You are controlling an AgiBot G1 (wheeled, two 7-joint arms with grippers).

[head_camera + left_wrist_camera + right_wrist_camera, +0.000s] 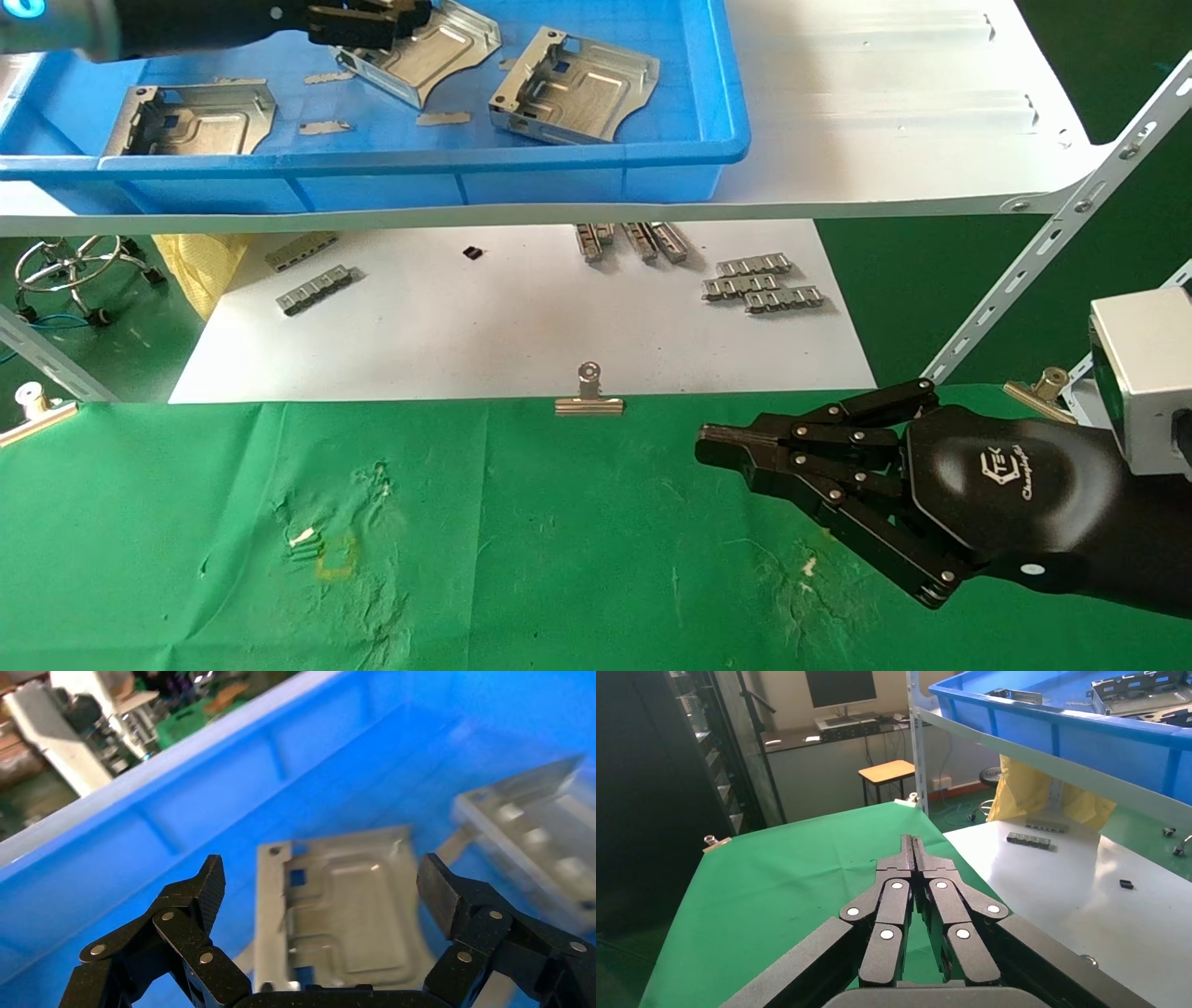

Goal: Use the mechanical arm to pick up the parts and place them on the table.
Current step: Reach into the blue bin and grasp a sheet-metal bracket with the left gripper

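The green cloth-covered tabletop (521,559) spread bare beneath the parked right hand (736,445), a black jointed robot hand whose fingers were pressed together, grasping nothing. Beyond that hand lay a white sheet (521,326) strewn with small grey toothed strips (764,284), and above it a white shelf board (885,121) carried the long blue plastic tray (447,163).

Inside that tray the left hand (320,881), the matching black robot hand, hung with its fingers (204,888) spread wide and released, one to each side of a silver stamped sheet-metal bracket (337,910) lying flat on the tray floor ahead of its fingertips. The fingers appeared just clear of the part rather than touching it. A second silver bracket (573,89) lay close beside the left hand on the tray floor, and a third (191,121) sat apart from it, toward the tray's near wall.

The step in hand looked to be the grasp. Done well, the left hand would reach forward, nearly level, until its fingertips straddled the bracket's raised rims, close squarely across opposite edges so the thin metal could not pivot, lift clear of the tray wall and the neighbouring bracket, then carry the part down to the tabletop.
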